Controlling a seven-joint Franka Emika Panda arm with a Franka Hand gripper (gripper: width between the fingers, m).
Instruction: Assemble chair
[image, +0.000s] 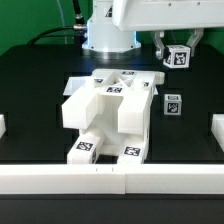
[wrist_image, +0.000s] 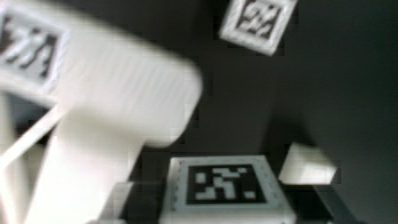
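Two fingers of the gripper pinch a small tagged cube, jaws narrow, above the table toward the exterior view's right. I judge the cube light, rigid and slick, best gripped on flat opposite faces. The part-built chair stands mid-table, well apart.

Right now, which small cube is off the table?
The cube held in the gripper, up high; the other cube sits on the table.
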